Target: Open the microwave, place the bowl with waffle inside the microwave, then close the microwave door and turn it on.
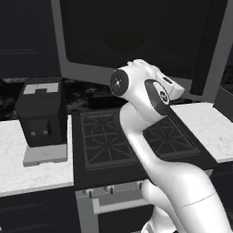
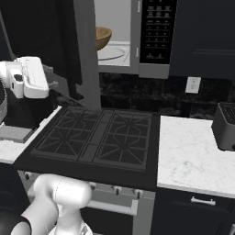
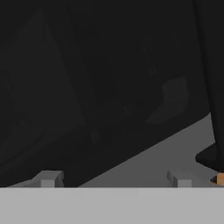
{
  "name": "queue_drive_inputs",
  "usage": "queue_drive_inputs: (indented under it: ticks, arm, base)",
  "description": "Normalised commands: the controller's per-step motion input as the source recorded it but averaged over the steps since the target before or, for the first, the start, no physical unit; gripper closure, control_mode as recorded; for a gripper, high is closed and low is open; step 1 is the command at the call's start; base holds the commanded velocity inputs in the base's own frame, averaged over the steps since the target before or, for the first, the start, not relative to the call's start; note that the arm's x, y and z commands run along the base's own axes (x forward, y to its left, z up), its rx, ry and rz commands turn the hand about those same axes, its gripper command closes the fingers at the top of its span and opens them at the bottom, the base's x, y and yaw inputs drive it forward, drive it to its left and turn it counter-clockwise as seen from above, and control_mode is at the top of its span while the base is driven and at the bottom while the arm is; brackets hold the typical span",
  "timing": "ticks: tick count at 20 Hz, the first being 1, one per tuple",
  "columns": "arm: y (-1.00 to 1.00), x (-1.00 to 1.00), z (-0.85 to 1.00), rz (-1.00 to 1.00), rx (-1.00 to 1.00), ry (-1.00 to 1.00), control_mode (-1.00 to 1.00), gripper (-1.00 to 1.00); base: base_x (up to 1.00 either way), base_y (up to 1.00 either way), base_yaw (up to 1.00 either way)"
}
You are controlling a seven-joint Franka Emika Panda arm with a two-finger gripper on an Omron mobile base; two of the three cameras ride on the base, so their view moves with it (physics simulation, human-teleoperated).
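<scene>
Kitchen stove (image 2: pixel 96 137) fills mid-frame; upper centre in the right base view, the bowl (image 2: pixel 102 37) sits inside the microwave (image 2: pixel 137 41). Its door (image 1: pixel 136 41) hangs open, swung left. The gripper (image 3: pixel 116 178), spread wide and empty, faces the door's dark glass, close up.

We are looking at a home kitchen; a black gas cooktop with cast grates (image 2: pixel 96 137) fills the middle of the right base view; white marble countertop (image 2: pixel 193 156) runs to its right, dark cabinet fronts (image 2: pixel 202 36) above; a grey-framed microwave (image 2: pixel 137 36) hangs open at top centre; a small black boxy appliance with grey top (image 1: pixel 41 111) stands at the left of the left base view.
</scene>
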Motion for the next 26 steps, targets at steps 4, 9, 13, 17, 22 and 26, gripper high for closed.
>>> queue_drive_inputs:
  ticks: [4,9,13,17,22,26]
  arm:
    - [-0.21,0.67,0.06,0.16,0.05,0.0,-1.0,-1.0]
    - [-0.2,0.59,0.1,0.12,0.03,0.0,-1.0,-1.0]
    - [-0.13,0.53,0.11,0.11,0.01,0.0,-1.0,-1.0]
    - [0.0,0.38,0.33,0.07,0.0,-0.01,-1.0,-1.0]
    - [0.0,0.35,0.36,0.07,0.0,0.0,-1.0,-1.0]
    - [0.0,0.24,0.41,0.07,0.0,0.0,-1.0,-1.0]
  base:
    - [0.0,0.0,0.0]
    - [0.0,0.0,0.0]
    - [0.0,0.0,0.0]
    - [0.0,0.0,0.0]
    - [0.0,0.0,0.0]
    - [0.0,0.0,0.0]
